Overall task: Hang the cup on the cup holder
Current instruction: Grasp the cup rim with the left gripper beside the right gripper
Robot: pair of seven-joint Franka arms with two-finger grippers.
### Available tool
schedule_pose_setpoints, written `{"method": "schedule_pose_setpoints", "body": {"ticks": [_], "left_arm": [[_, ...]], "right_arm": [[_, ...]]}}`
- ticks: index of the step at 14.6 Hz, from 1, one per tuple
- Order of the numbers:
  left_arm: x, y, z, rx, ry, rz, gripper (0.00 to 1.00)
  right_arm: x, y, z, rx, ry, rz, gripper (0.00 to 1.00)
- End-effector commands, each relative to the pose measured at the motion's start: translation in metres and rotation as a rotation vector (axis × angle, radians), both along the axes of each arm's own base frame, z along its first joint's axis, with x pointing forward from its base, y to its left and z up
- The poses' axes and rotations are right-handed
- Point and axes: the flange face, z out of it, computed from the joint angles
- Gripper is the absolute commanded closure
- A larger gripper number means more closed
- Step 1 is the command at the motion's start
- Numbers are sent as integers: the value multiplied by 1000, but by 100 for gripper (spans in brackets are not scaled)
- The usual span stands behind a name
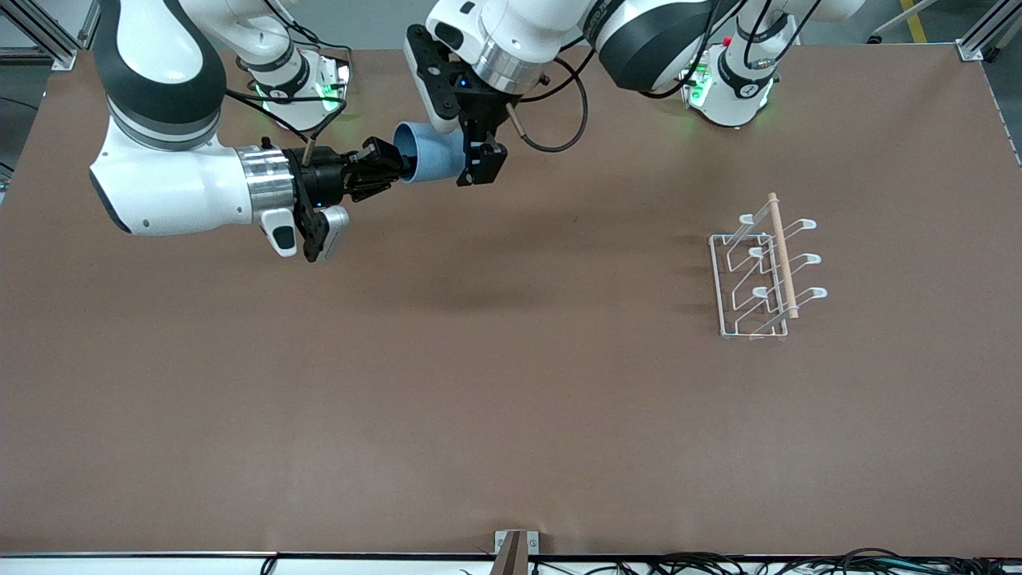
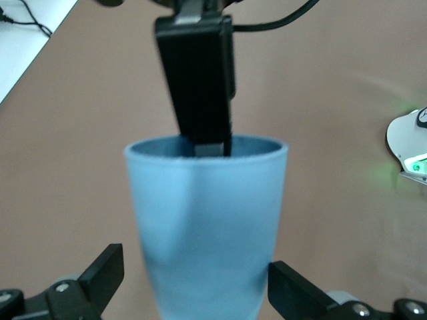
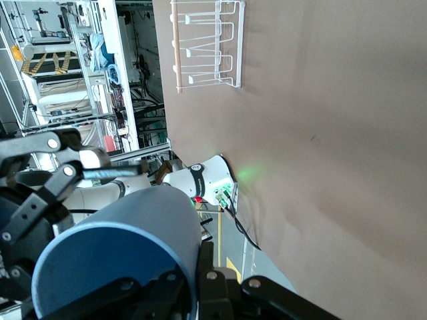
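The light-blue cup is held on its side in the air over the table's robot-side edge, between the two arms. My right gripper is shut on its rim, one finger inside and one outside, as the right wrist view shows on the cup. My left gripper is open around the cup's base end. In the left wrist view the cup sits between its fingers, with a gap on one side. The white wire cup holder with its wooden rod stands toward the left arm's end, empty.
The brown table carries only the cup holder, which also shows in the right wrist view. The arm bases stand along the robot-side edge. A small bracket sits at the edge nearest the front camera.
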Motion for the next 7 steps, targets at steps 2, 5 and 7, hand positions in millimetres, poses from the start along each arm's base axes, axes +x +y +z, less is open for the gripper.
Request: {"method": "schedule_pose_setpoints", "body": {"ticks": [2,5,7], "left_arm": [[5,-10,-7,-26,-11,-19,0],[4,-9,-3,-26,-32,-41,0],[8,-8,-8,-21,-41,-69,1]], "right_arm": [[-8,9,10,35,-2,17,96],[-8,8,10,35,-3,15,96],[-7,8,10,35,-2,15,96]]}}
